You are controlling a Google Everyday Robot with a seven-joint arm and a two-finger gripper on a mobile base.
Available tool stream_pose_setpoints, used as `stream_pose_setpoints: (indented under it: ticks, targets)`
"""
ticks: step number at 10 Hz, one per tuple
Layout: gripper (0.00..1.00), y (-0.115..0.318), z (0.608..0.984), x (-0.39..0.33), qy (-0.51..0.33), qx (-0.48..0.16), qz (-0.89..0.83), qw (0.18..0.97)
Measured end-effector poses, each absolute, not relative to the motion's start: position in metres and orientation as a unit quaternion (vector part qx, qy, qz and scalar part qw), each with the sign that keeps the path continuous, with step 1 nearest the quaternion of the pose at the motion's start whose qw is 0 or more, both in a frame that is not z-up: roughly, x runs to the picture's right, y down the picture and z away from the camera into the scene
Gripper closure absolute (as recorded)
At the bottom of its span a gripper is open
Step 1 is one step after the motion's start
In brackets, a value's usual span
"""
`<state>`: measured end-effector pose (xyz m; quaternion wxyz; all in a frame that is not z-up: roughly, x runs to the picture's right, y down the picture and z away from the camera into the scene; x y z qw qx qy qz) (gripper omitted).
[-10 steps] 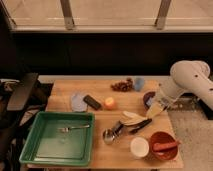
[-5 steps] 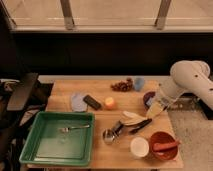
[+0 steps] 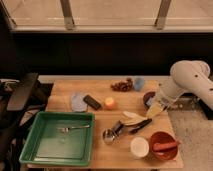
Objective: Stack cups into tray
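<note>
The light blue cup (image 3: 139, 83) stands upright at the back of the wooden table, right of centre. Near the front edge sits the white cup (image 3: 139, 147), just left of a red bowl. The green tray (image 3: 36, 145) fills the front left corner with a fork lying in it. My gripper (image 3: 154, 111) hangs at the end of the white arm over the table's right side, in front of a dark purple bowl (image 3: 148, 99). It is open and holds nothing. It sits between the two cups and touches neither.
The red bowl (image 3: 163, 145) holds a sausage-like item. A grey-blue plate (image 3: 78, 102), a black block (image 3: 92, 102) and an orange object (image 3: 109, 103) lie mid-table. Grapes (image 3: 121, 86) sit beside the blue cup. Utensils and a metal scoop (image 3: 125, 125) are below the gripper. A black chair (image 3: 17, 95) stands left.
</note>
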<state>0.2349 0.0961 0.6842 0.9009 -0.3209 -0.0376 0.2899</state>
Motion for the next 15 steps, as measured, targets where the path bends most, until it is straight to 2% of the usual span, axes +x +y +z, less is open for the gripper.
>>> stream_pose_setpoints:
  ticks: [7, 9, 12, 15]
  targets:
    - [0.37, 0.094, 0.684, 0.235, -0.041, -0.320, 0.288, 0.902]
    - [0.37, 0.083, 0.683, 0.239, -0.067, -0.316, 0.256, 0.911]
    - [0.37, 0.060, 0.695, 0.237, -0.055, -0.298, 0.234, 0.924]
    - [0.37, 0.030, 0.724, 0.235, -0.049, -0.269, 0.218, 0.937]
